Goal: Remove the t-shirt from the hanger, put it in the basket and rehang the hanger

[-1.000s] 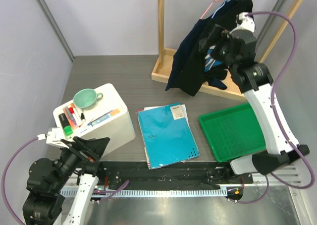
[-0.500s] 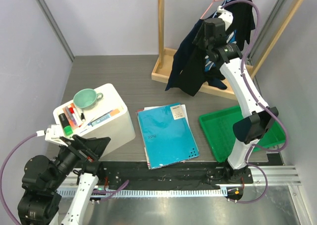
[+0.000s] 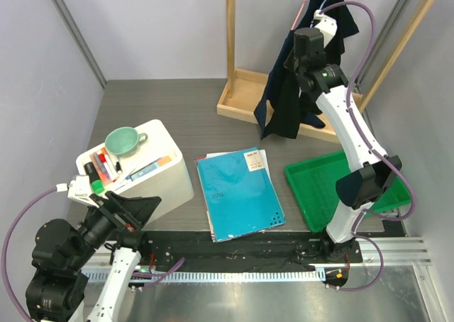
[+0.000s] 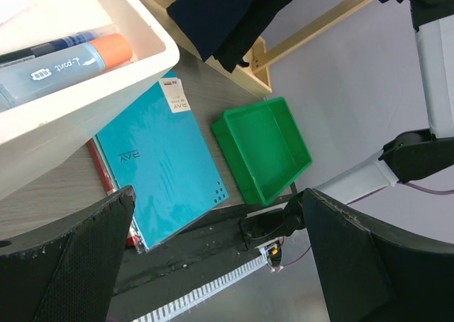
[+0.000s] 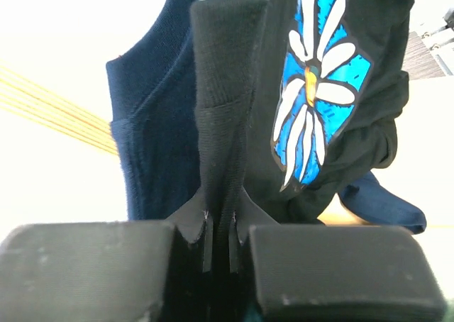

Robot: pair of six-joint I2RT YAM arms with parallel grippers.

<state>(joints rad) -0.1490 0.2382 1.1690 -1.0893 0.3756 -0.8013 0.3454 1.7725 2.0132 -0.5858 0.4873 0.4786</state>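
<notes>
Black t-shirt (image 3: 287, 102), just one, pinched in right claw (image 5: 220, 242).

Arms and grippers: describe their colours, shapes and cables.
The left arm and right arm have white links and black joints, and each trails a looping purple cable. The left gripper has broad matte black fingers, scuffed at the edges. The right gripper has blocky black fingers with rounded corners.

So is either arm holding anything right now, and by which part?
The right tool is shut on a pinched fold of the dark t-shirt. The left tool is open and holds nothing.
</notes>
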